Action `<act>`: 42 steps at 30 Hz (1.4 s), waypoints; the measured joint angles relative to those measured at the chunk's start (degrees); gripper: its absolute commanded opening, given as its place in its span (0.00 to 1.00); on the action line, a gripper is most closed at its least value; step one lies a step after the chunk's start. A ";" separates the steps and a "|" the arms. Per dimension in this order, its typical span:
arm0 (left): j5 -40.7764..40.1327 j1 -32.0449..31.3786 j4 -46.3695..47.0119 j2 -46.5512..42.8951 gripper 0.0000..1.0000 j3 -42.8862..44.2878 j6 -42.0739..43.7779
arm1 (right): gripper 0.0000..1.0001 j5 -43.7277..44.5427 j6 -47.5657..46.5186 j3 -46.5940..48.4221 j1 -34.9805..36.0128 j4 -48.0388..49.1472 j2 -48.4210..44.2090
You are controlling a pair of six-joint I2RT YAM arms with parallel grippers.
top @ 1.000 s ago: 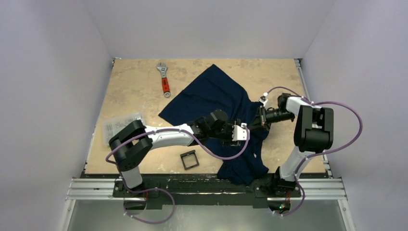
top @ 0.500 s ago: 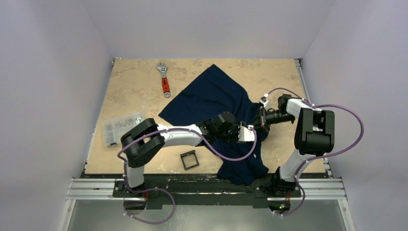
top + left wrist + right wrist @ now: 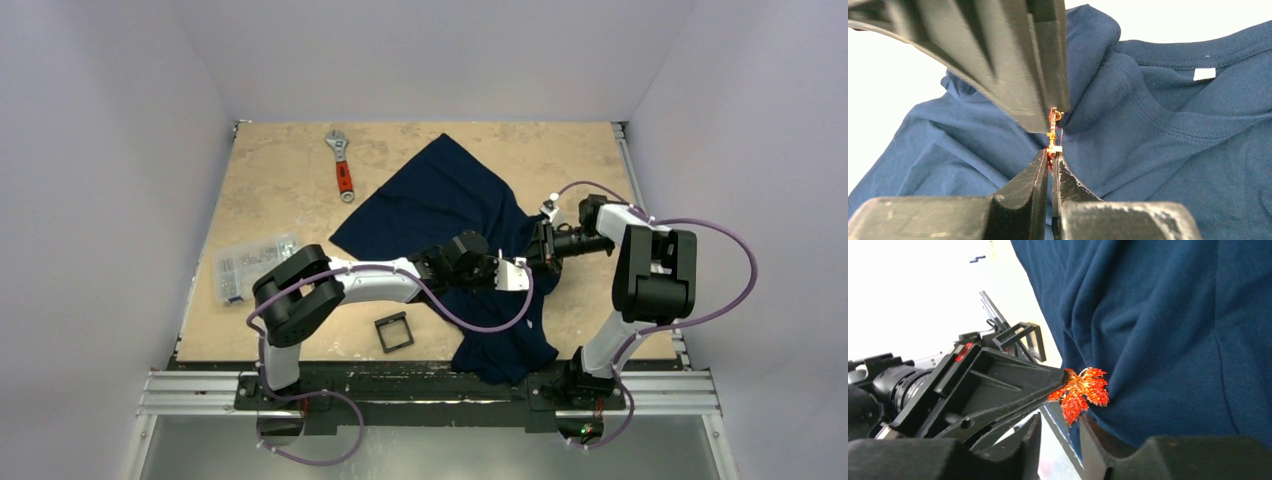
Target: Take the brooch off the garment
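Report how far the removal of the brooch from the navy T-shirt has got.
Done: the left gripper is shut on the small orange-red leaf-shaped brooch. In hand: the brooch is held in the air, clear of the dark navy cloth T-shirt; the right gripper stands open beside it. Left: carry the brooch away and set it down.

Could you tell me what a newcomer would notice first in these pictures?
The glittering orange-red brooch stands out first, pinched by the left claw above the dark navy garment spread mid-table. Next is the right claw, fingers apart and close beside the brooch, so both arms meet at that spot. The orange-handled wrench lies alone on the table's far left.
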 measured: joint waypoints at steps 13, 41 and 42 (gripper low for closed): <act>11.41 2.51 -11.87 -0.26 0.00 6.67 -6.99 | 0.60 3.19 -12.04 7.28 -3.08 -3.96 -10.73; 34.38 9.11 -26.97 2.45 0.00 19.39 -18.12 | 0.52 -0.63 -63.67 0.59 -2.97 -19.21 -21.44; 34.40 9.11 -26.97 2.45 0.00 19.39 -18.12 | 0.53 -0.68 -64.22 0.70 -2.73 -19.52 -21.44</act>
